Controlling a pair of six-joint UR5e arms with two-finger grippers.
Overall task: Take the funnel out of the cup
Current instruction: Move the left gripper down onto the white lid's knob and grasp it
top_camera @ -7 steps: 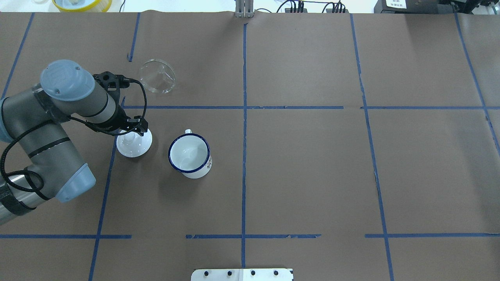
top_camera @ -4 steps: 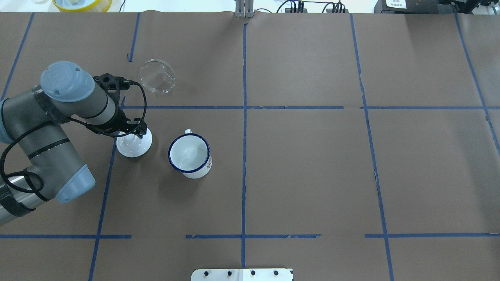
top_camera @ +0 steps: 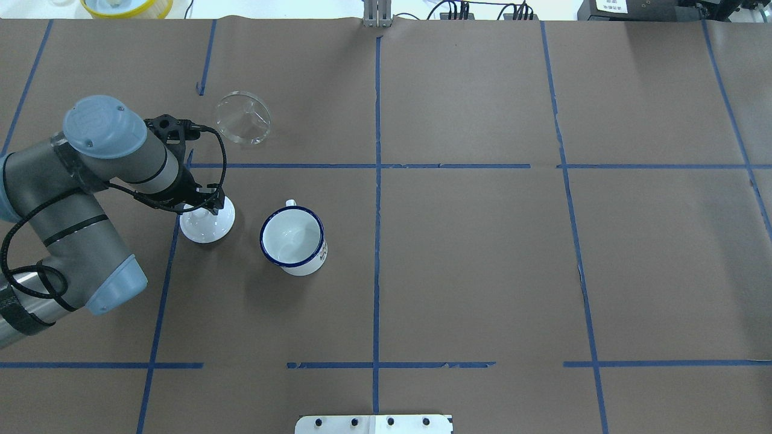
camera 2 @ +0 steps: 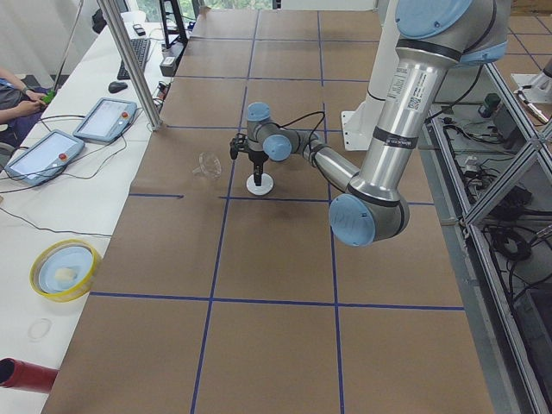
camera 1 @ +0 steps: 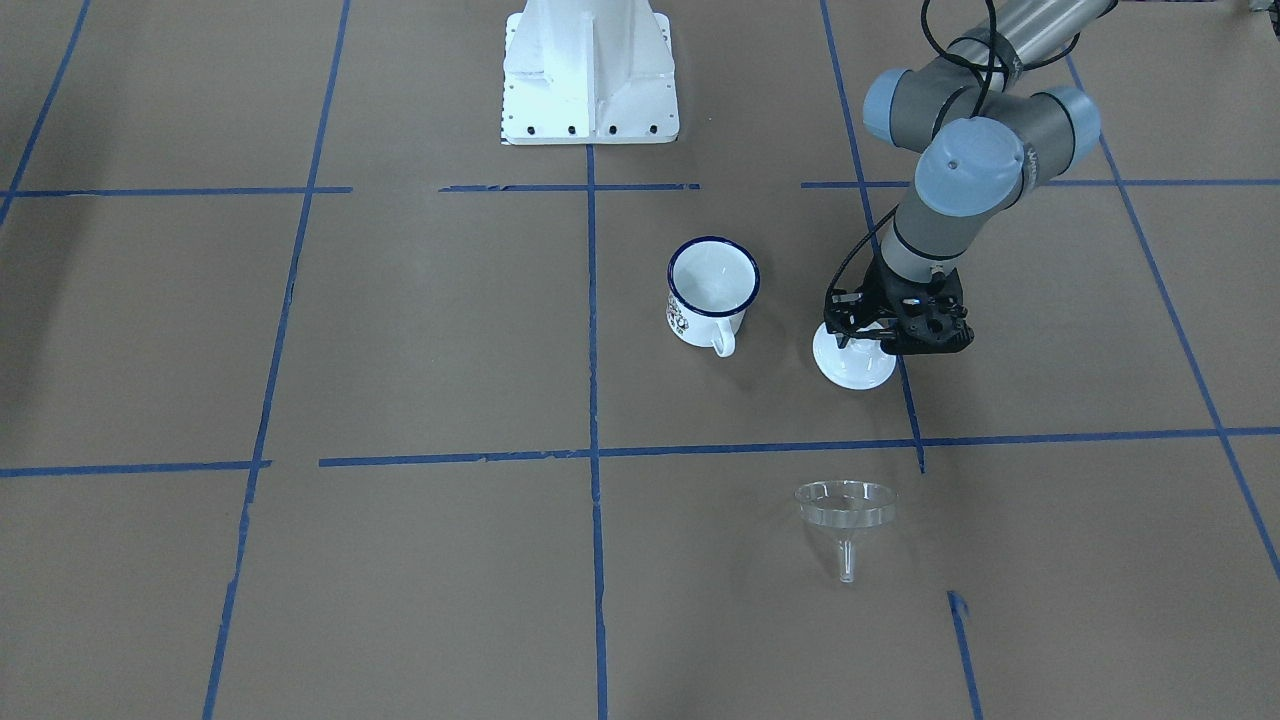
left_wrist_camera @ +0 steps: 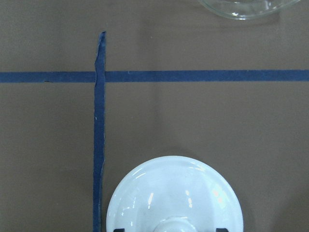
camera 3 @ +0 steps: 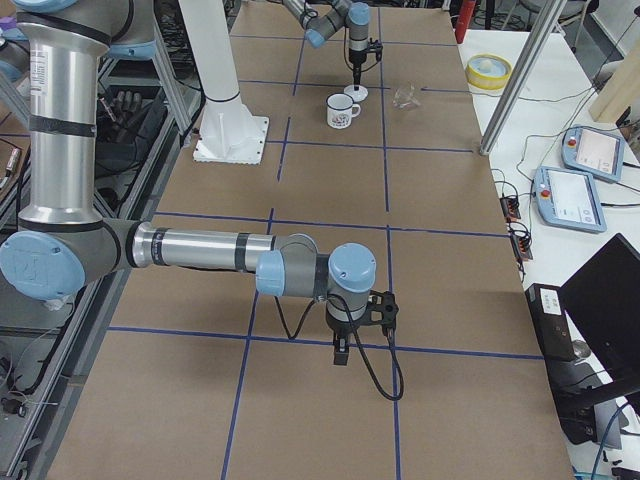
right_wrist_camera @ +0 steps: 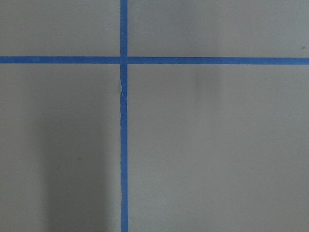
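The clear funnel (top_camera: 242, 117) lies on the table, apart from the cup, at the far left; it also shows in the front view (camera 1: 845, 510) and at the top edge of the left wrist view (left_wrist_camera: 241, 7). The white cup (top_camera: 292, 238) with the dark blue rim stands upright and empty (camera 1: 710, 290). My left gripper (top_camera: 202, 208) hangs over a round white domed lid (top_camera: 208, 228) left of the cup. In the left wrist view its fingertips (left_wrist_camera: 121, 229) stand apart on both sides of the lid's knob, so it is open. My right gripper (camera 3: 340, 347) hovers over bare table, its state unclear.
The white lid (camera 1: 853, 367) rests on the table beside the cup. Blue tape lines (top_camera: 377, 166) divide the brown table cover. A yellow bowl (top_camera: 126, 6) sits beyond the far left edge. The robot's white base (camera 1: 590, 70) stands at the table's near side.
My left wrist has stayed in place over the lid. The lid, cup and funnel have not moved.
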